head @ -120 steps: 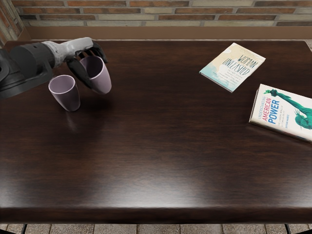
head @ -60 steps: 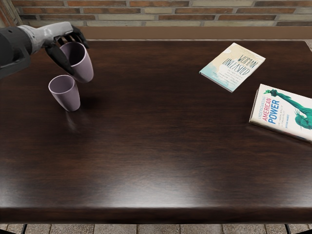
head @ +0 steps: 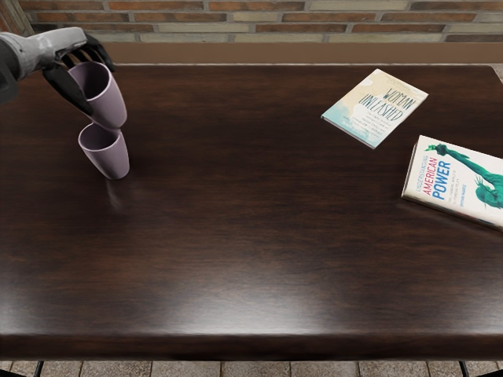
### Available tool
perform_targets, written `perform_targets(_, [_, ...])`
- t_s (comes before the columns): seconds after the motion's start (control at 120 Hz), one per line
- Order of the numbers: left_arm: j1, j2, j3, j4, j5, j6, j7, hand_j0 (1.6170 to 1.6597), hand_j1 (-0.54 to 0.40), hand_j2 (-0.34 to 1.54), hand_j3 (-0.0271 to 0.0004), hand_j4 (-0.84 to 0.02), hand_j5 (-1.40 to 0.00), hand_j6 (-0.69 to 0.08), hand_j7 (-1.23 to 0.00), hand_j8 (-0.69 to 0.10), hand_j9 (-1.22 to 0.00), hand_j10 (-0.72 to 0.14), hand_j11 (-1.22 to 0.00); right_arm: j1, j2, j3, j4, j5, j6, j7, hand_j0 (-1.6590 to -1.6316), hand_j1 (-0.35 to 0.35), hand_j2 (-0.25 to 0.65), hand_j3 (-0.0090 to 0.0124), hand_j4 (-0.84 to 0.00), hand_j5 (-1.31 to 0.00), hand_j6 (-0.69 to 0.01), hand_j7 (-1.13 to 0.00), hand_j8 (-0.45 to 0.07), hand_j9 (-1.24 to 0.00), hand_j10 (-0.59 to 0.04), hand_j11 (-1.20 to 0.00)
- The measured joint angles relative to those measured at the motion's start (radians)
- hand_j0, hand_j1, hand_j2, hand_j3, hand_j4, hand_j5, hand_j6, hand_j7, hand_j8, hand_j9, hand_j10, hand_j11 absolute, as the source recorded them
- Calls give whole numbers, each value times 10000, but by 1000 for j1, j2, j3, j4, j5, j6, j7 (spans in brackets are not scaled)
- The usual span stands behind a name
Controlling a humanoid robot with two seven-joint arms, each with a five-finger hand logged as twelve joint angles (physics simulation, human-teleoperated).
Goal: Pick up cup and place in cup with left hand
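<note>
In the head view, your left robot hand (head: 71,49) comes in from the picture's left edge and pinches a mauve cup (head: 108,98) between its thumb and curled fingers. That held cup leans, its open mouth turned toward your hand and its base covering part of the far rim of the second mauve cup (head: 110,161) (whether the two touch, you can't tell from here). The second cup stands on the dark wooden tabletop (head: 259,220), mouth up; the held one is not nested in it. Over on the picture's right, you have two books lying flat: the pale "Woman Unleashed" (head: 377,108), and nearer you "American Power" (head: 464,184), cut off by the picture's edge. A brick wall (head: 236,17) runs behind.
</note>
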Motion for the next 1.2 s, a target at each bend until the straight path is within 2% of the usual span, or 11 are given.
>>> perform_targets(0.675, [16,16,4,34,-16,-51,0,16537,-990,1004,0,-4843,-6974,-3340,-6885,-3067,-6716,-4422,-6848,0,0,0,0,0,0,0,-16581,-3489,-2,0,0,1,6,0,4,0,3,0])
perform_targets(0.992, [16,6,30,52,-17,-53,0,16539,-995,996,0,-4812,-6920,-3320,-6835,-3079,-6655,-4426,-6794,0,0,0,0,0,0,0,-16581,-3489,-2,0,0,1,6,0,4,0,3,0])
perform_targets(1.075, [16,3,32,60,-16,-53,0,16547,-970,1084,0,-4633,-6572,-3475,-6497,-3243,-6338,-4516,-6461,0,0,0,0,0,0,0,-16581,-3489,-2,0,0,1,6,0,4,0,3,0])
perform_targets(1.2, [16,1,33,75,-15,-51,0,16562,-751,934,0,-4062,-5560,-3466,-5516,-3342,-5435,-3997,-5501,0,0,0,0,0,0,0,-16581,-3489,-2,0,0,1,6,0,4,0,3,0])
